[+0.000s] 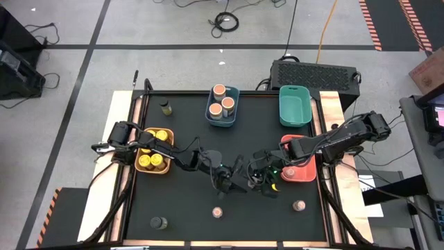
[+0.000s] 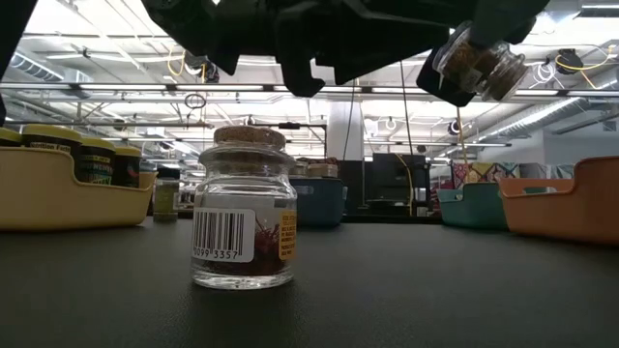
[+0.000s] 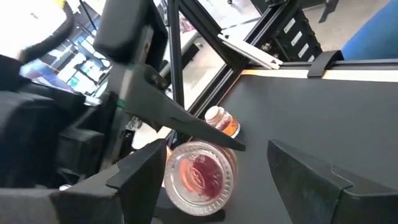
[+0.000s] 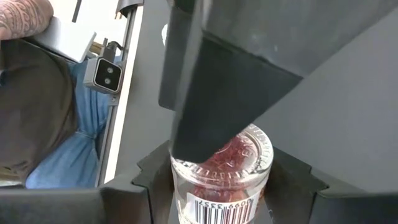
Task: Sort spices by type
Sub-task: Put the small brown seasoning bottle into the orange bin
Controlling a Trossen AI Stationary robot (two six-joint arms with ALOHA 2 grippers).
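A small glass jar of red spice [image 4: 236, 163] hangs in the air over the table's middle, and my right gripper [image 4: 222, 180] is shut on it. In the low view the jar [image 2: 479, 63] is tilted high above the table. My left gripper [image 3: 216, 149] faces it, open, with a finger on either side of the jar [image 3: 199, 175]. The two grippers [image 1: 229, 182] [image 1: 262, 180] meet near the centre. Two like jars [image 1: 218, 212] [image 1: 299, 205] stand upright on their bases near the front edge. Dark olive jars [image 1: 165, 106] [image 1: 158, 223] stand at the far left and near left. My right gripper pinches the jar's labelled side wall [image 4: 217, 208] between its two fingers, slanting down from the table's right side. The jar is lifted clear and tilted, its round glass end [image 4: 245, 149] pointing away from the wrist. My left gripper: one finger [image 4: 217, 93] overlaps the jar; whether it touches, I cannot tell.
An orange bin [image 1: 141, 167] with yellow-lidded jars sits at the left. A blue bin [image 1: 222, 122] with peach-topped jars and a teal bin [image 1: 295, 121] stand at the back, and a red bin [image 1: 302, 173] lies under the right arm. A person [image 4: 37, 112] sits past the table's edge.
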